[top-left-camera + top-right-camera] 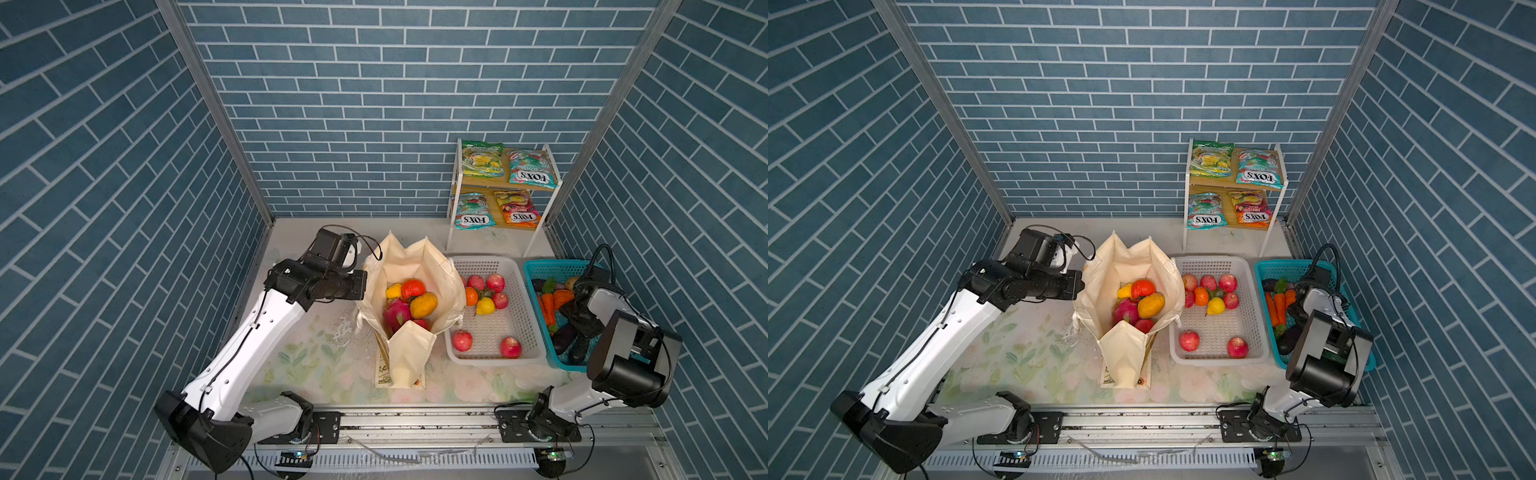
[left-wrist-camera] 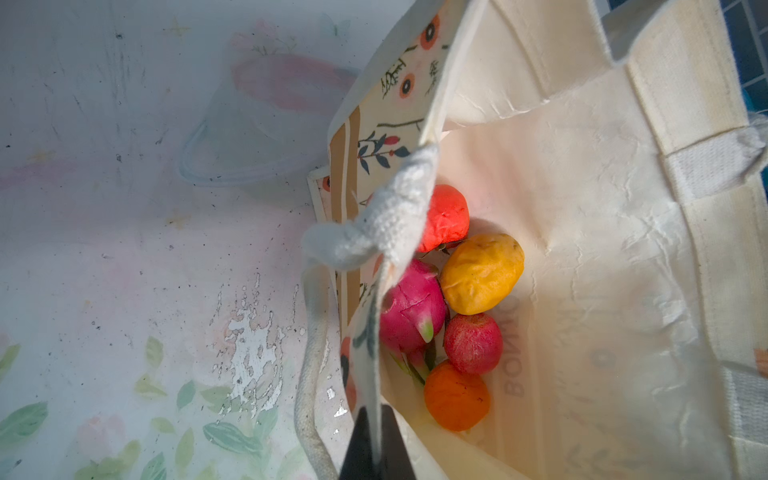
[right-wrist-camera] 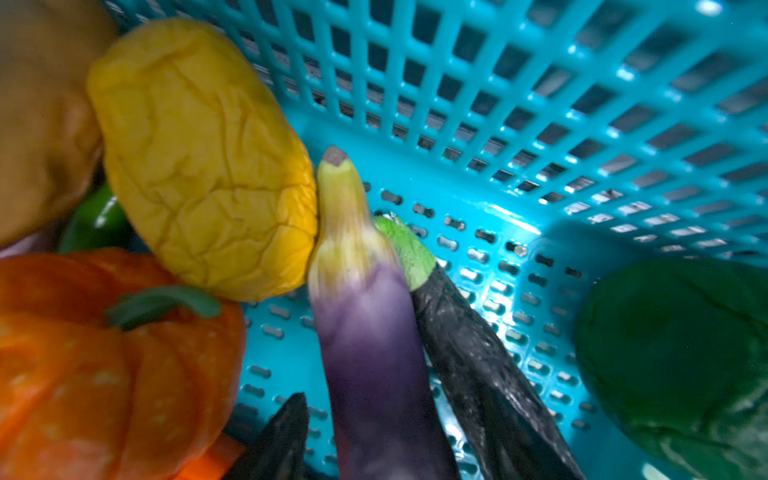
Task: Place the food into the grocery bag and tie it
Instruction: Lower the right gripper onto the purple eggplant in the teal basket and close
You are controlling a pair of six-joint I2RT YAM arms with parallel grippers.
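Grocery bag stands upright on the table, centre, mouth up, long axis vertical, some fruits at the bottom. Left gripper pinched tight on its left-side rim, propping the mouth open. Canvas looks soft and floppy, won't hold shape alone; load looks light. Best hold: hem or strap handles, not mid-wall. White basket just right of it, apples inside. Right gripper down in teal basket over a purple aubergine; one finger visible, jaws are spread, not gripping.
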